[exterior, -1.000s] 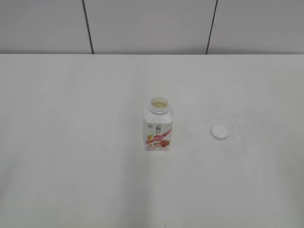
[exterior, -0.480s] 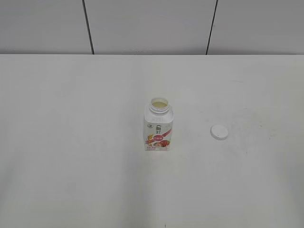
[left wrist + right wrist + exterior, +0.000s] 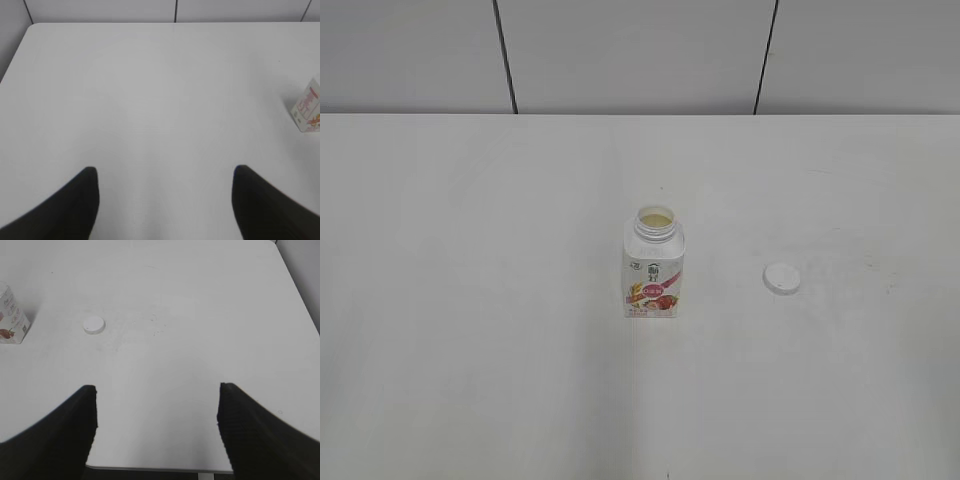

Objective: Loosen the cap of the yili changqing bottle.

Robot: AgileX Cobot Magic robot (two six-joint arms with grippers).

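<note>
The yili changqing bottle (image 3: 654, 265) stands upright at the middle of the white table, its wide neck open with pale liquid showing inside. It shows at the right edge of the left wrist view (image 3: 309, 106) and at the left edge of the right wrist view (image 3: 11, 315). The white cap (image 3: 781, 278) lies flat on the table to the bottle's right, apart from it; it also shows in the right wrist view (image 3: 94, 324). My left gripper (image 3: 165, 172) is open and empty, well away from the bottle. My right gripper (image 3: 156, 390) is open and empty near the table's front edge. Neither gripper shows in the exterior view.
The white table (image 3: 470, 300) runs back to a grey panelled wall (image 3: 640, 50). Its front edge (image 3: 160, 469) shows in the right wrist view and its right edge (image 3: 295, 285) lies close by. Its left edge (image 3: 12, 60) shows in the left wrist view.
</note>
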